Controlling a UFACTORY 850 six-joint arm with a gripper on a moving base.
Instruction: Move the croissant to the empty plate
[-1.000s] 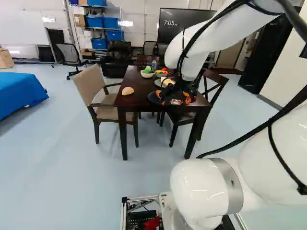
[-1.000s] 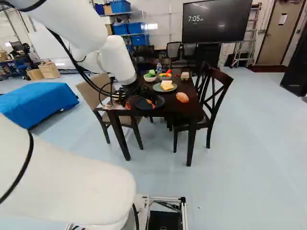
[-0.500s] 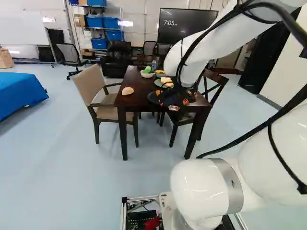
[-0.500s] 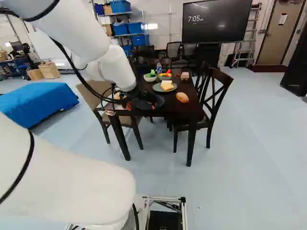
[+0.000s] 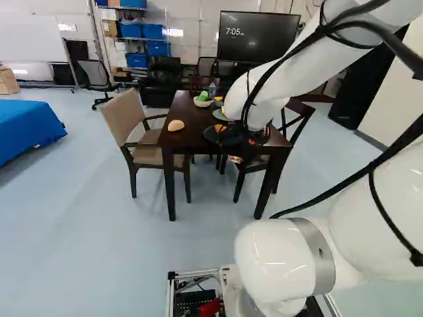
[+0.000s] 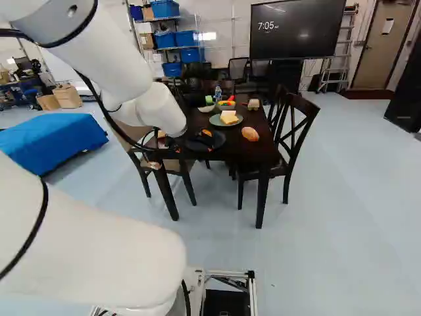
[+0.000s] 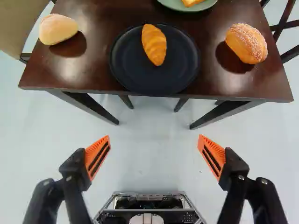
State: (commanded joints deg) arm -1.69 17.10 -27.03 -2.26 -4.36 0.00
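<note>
Claw point(image 5: 229, 144): one, released, fingers wide apart; centre of left base view. Table point(image 7: 96, 32): one, partly arm-hidden there. Plates: two, dark plate point(image 7: 133, 65) and green plate point(image 7: 170, 4), latter cut off in wrist view. Croissant point(image 7: 154, 44): one, on dark plate.

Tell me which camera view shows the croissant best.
The wrist view: the croissant appears largest there, unobstructed, its ridges visible, on the dark plate. The right base view shows it small on that plate; in the left base view, it is just a tiny orange patch.
</note>
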